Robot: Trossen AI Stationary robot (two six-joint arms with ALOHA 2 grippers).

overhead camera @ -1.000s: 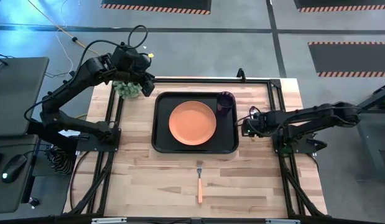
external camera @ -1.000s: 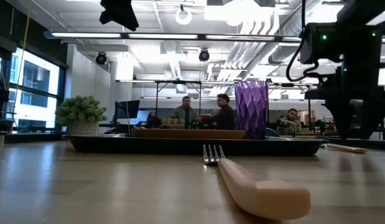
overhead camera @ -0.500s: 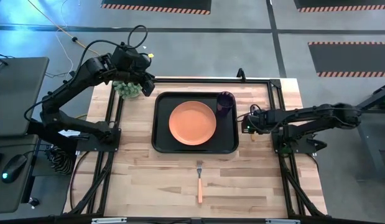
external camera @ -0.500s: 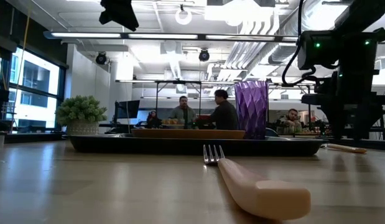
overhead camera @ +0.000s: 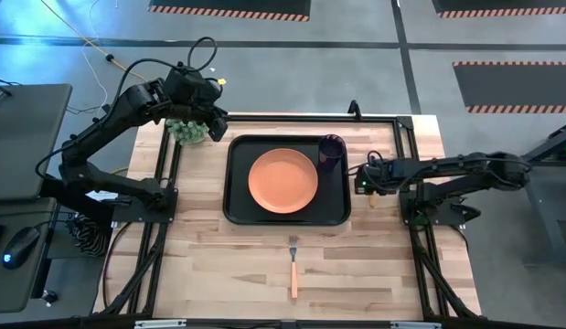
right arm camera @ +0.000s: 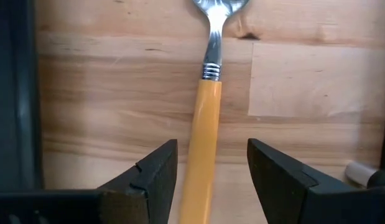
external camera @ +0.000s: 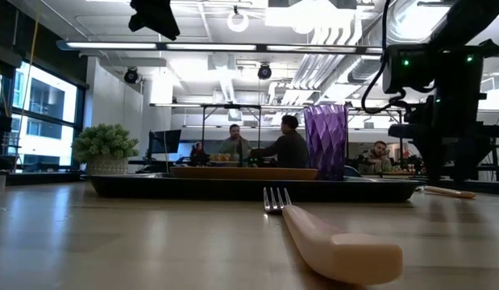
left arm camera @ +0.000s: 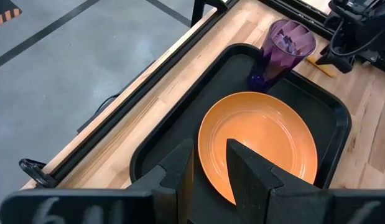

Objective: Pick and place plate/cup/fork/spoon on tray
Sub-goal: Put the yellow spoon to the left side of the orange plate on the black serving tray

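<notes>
The right pincer (right arm camera: 211,168) hangs open straight over the spoon (right arm camera: 204,118), which lies on the bench (overhead camera: 356,265) just right of the tray (overhead camera: 237,178). Its handle passes between the fingers; a straight drop should straddle it. The left arm waits far-left.

We saw the orange plate (overhead camera: 283,179) lying flat in the black tray (overhead camera: 239,206), with the purple cup (overhead camera: 331,150) upright in its corner. The orange-handled fork (overhead camera: 293,265) lay on bare wood nearby, while the yellow-handled spoon (right arm camera: 204,124) lay just beside the tray
</notes>
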